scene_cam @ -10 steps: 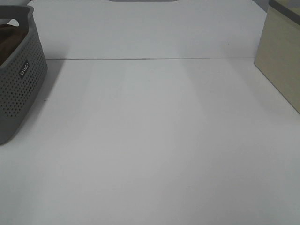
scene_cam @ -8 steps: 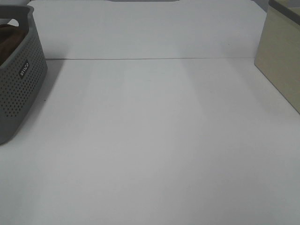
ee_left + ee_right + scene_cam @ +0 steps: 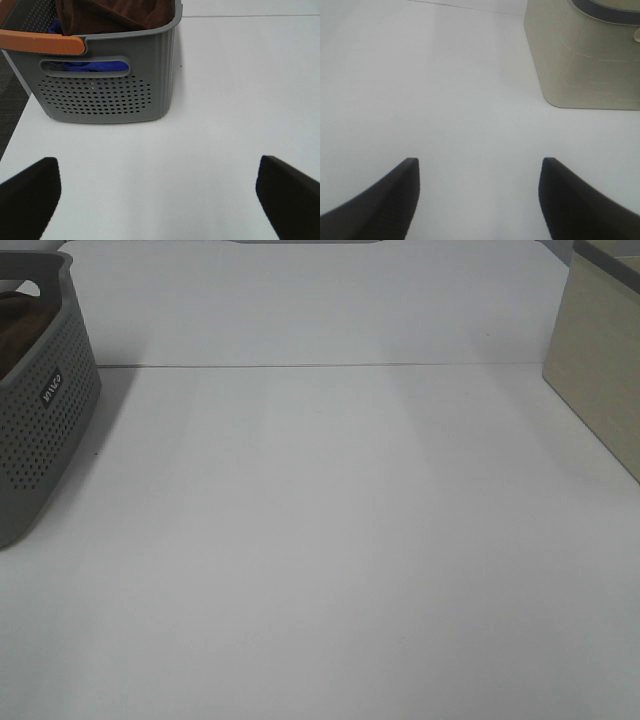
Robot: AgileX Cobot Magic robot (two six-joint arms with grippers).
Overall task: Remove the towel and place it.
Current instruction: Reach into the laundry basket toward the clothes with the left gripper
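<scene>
Where the high exterior camera looks down on the white table (image 3: 330,540), a grey perforated basket (image 3: 40,430) stands at the table's left edge. The towel (image 3: 20,325) lies inside this basket; only a dark reddish-brown patch of it shows above the rim. A beige container (image 3: 600,370) stands well apart from the basket, on the opposite side of the table, and is cut off by the frame edge.

In the left wrist view, the left gripper (image 3: 160,197) hovers over the table just in front of the basket's short end wall. Its two dark fingers (image 3: 30,200) are spread wide – the hand is released and holds nothing. The towel is bunched in the basket, heaped up to the rim and touching the inner wall. Beneath it, a blue cloth (image 3: 87,66) shows through the handle slot of the basket wall. An orange handle (image 3: 42,42) runs beside the basket rim (whether it is attached to the basket cannot be told).

In the right wrist view, the right gripper (image 3: 479,170) hangs over bare table near the beige container, on the side of the table away from the basket. Its fingers stand apart with only table surface between them – released, grasping nothing.
</scene>
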